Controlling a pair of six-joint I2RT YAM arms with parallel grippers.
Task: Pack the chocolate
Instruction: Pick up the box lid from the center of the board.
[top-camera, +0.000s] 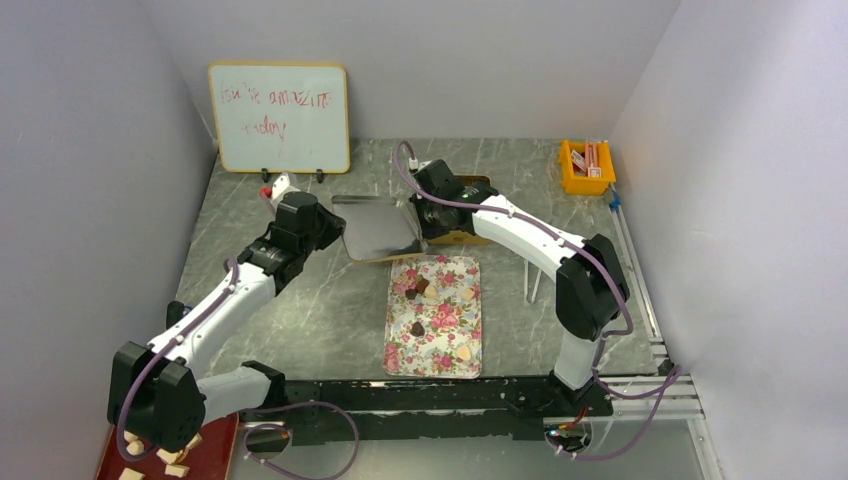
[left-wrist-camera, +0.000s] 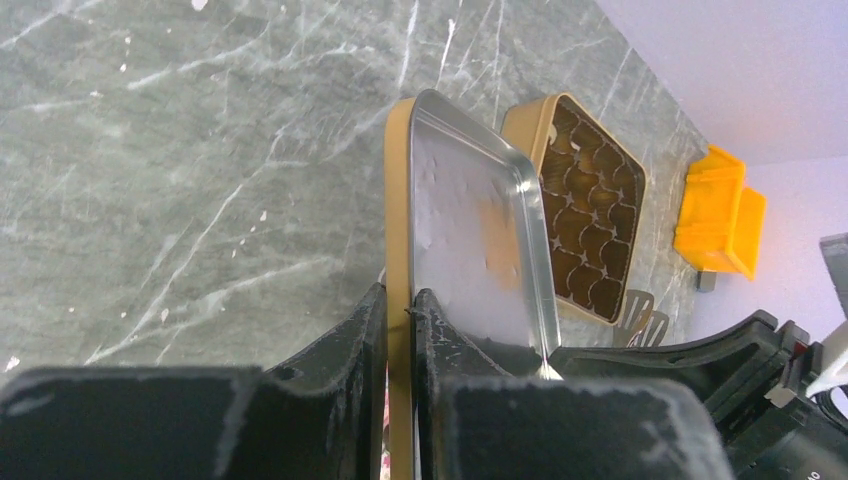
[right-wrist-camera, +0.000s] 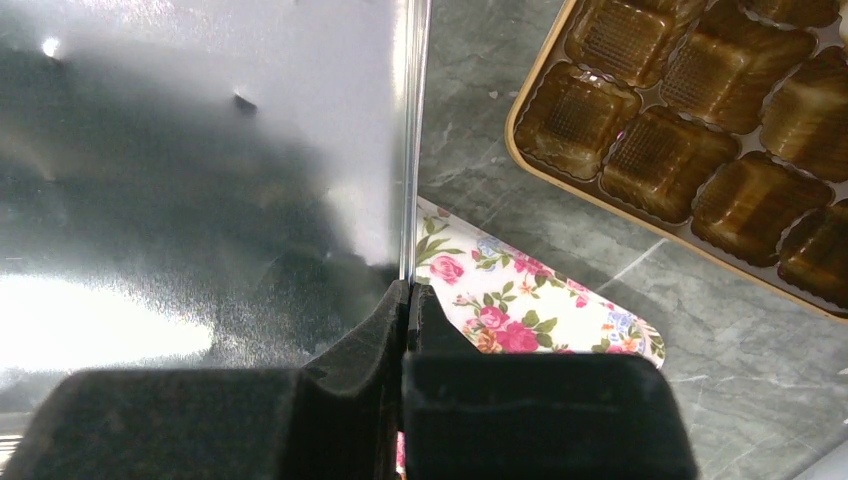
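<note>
Marble-veined grey tabletop (top-camera: 300, 310) sits boxed in by plain pale walls (top-camera: 90, 150). A whiteboard (top-camera: 280, 118) with red scrawl leans at back left. The left gripper (left-wrist-camera: 400, 310) pinches one rim of a shiny metal lid (top-camera: 378, 228), fingers narrow. The right gripper (right-wrist-camera: 408, 300) is clamped tight on the opposite rim. The chocolate (top-camera: 417, 328) lies scattered on a floral tray (top-camera: 405, 355) just in front of the lid. An orange bin (top-camera: 587, 168) stands back right.

1. Whiteboard (top-camera: 280, 118) at the back of the counter: two lines of red handwriting. The top line looks like "you're amazing" and the lower one like "today", both blurred.
2. Packets (top-camera: 592, 158) in the orange bin (top-camera: 570, 170): red-and-white print, too small to read.
</note>
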